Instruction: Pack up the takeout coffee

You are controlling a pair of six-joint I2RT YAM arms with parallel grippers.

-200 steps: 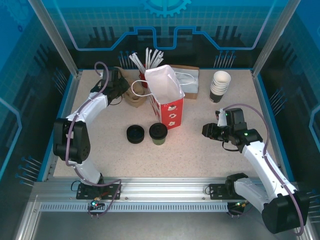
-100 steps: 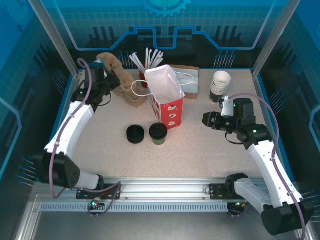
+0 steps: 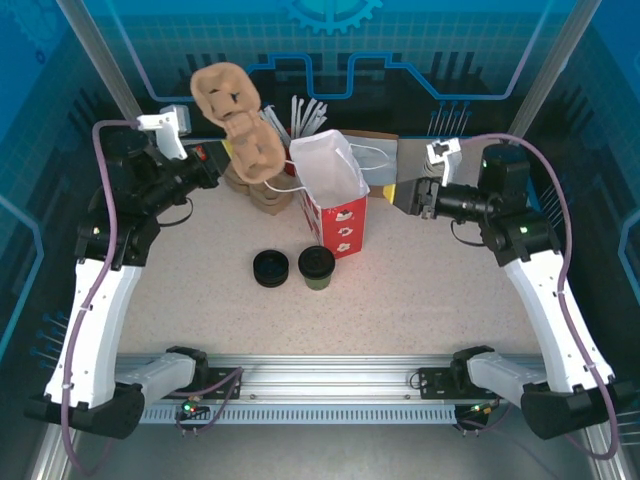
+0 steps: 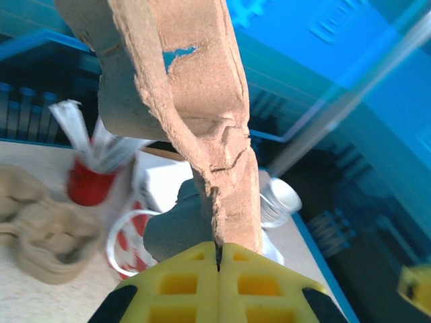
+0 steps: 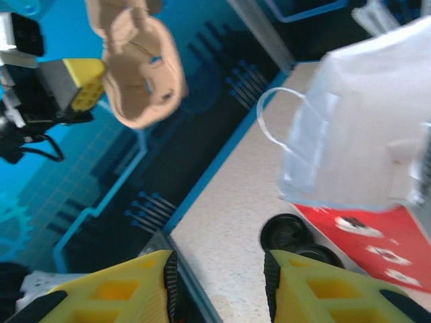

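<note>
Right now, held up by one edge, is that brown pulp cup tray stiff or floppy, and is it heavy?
Probably stiff: the pulp cup tray stands out from the left pincer without drooping, gripped by one thin edge. Likely light, since that small pinch carries it. Possibly fragile: a crack shows near the grip.

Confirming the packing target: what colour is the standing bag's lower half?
Red with small white marks; the bag shows best in the top external view.
</note>
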